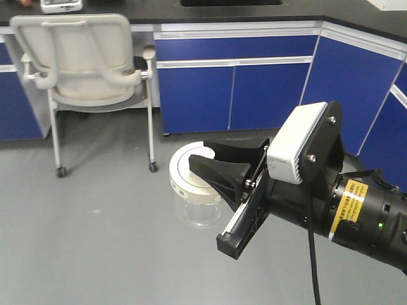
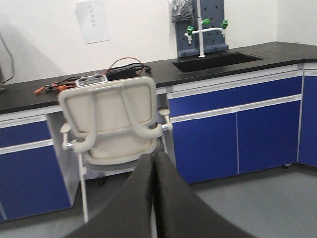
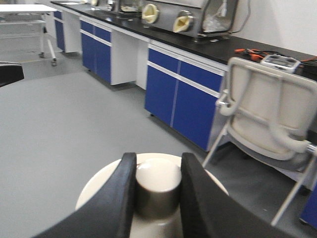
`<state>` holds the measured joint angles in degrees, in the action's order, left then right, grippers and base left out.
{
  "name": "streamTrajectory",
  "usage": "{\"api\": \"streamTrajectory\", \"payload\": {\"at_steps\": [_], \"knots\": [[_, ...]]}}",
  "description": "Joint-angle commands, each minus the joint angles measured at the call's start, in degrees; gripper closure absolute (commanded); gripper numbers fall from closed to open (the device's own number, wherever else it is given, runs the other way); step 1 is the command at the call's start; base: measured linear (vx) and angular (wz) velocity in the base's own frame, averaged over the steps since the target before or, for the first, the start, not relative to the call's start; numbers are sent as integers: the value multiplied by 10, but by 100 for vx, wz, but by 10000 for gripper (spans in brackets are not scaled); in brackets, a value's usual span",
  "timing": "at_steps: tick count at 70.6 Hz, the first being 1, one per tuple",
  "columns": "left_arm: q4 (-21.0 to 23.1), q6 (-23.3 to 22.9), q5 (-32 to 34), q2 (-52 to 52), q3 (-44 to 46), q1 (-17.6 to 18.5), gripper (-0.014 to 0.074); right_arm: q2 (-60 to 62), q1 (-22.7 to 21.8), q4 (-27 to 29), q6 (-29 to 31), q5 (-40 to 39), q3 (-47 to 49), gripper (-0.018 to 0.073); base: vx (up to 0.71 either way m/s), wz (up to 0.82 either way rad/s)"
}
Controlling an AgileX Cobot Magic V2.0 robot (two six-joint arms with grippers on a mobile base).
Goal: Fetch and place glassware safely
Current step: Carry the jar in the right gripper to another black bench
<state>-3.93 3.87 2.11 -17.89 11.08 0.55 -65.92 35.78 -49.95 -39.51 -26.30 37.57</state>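
right claw [image 3: 157, 166] clamped on knob [image 3: 158, 181] of lid [image 1: 183, 181] | left claw [image 2: 152, 171] together, empty | risk: jar [image 1: 202, 213] slips off lid, breaks on floor [image 1: 95, 254]

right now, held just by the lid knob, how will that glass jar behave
Probably fragile: the glass jar looks thin and clear. The right gripper pinches only the smooth knob, so it may slip or the lid could lift off.
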Motion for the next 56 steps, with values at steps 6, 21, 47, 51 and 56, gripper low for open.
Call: {"api": "streamTrajectory", "payload": {"at_steps": [6,21,47,51,56], "knots": [[6,-4,41,-6,16,3,603,15,0,15,0,-44,19,560,43,-32],[6,-4,41,-6,16,3,603,15,0,15,0,-44,19,560,38,-52],[6,-4,41,-6,16,3,603,15,0,15,0,-44,19,560,27,-82],[6,-4,41,-6,16,3,603,15,0,15,0,-44,19,560,22,-87],[6,-4,41,-6,16,3,603,15,0,15,0,-44,19,560,21,-83]]}}
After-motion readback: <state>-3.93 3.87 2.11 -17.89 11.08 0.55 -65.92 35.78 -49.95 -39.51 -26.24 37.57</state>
